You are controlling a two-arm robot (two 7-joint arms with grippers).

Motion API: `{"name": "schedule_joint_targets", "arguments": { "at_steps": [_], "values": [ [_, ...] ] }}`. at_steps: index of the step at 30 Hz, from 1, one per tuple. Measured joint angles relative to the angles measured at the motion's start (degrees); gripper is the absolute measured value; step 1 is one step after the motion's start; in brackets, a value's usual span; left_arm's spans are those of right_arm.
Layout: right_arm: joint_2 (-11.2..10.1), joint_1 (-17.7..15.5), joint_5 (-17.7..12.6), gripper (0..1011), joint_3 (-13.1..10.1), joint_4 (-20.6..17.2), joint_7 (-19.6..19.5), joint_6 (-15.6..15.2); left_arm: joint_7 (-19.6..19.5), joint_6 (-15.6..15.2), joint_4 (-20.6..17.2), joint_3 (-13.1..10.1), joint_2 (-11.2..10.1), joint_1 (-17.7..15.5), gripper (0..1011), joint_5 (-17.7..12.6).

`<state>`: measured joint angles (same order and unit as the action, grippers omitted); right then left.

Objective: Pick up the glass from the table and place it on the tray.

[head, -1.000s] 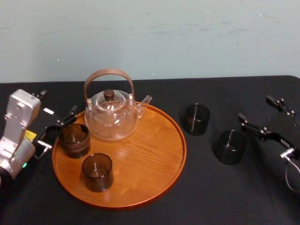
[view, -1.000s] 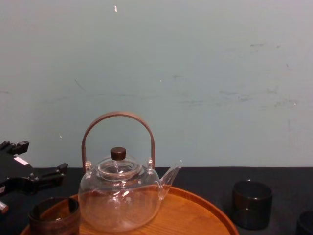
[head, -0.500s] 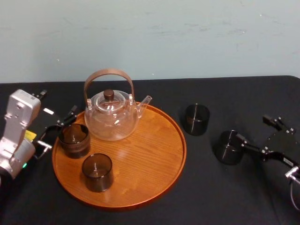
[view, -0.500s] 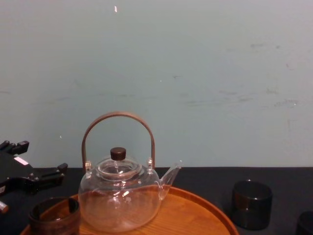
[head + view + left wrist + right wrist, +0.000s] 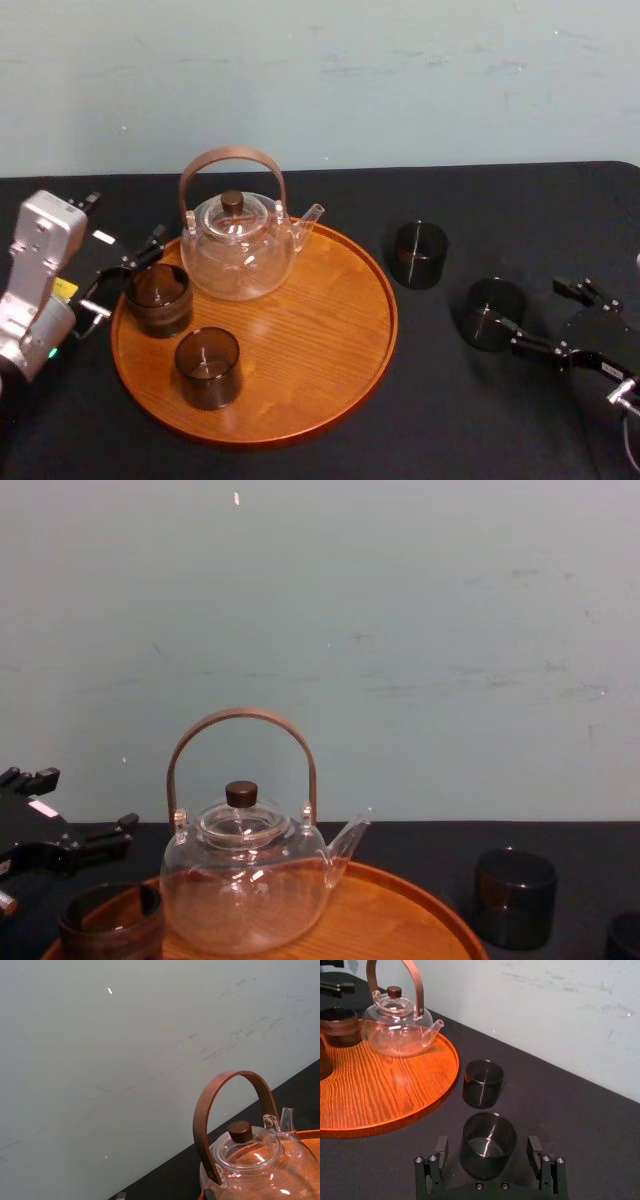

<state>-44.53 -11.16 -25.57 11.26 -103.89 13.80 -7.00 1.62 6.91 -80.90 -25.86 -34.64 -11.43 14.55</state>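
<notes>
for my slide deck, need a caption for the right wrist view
Right gripper, jaws open short of and above a dark glass on the table, apart from the tray and teapot.

The right tool (image 5: 525, 305) is coming in from the far right side of the desk (image 5: 450, 420) and dropping lower, drawing nearer to the robot. It is now still moving, spread open above and short of the nearer dark glass (image 5: 490, 305), with the glass not yet between its fingers, apart from its wall.
</notes>
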Motion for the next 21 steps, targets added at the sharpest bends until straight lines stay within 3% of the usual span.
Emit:
{"name": "schedule_joint_targets", "arguments": {
  "at_steps": [21],
  "values": [
    [4.6,3.2,0.6,1002,0.1,3.2,1.4,-7.9,0.0,0.0,0.0,0.0,0.0,0.0,1001,0.0]
  ]
}}
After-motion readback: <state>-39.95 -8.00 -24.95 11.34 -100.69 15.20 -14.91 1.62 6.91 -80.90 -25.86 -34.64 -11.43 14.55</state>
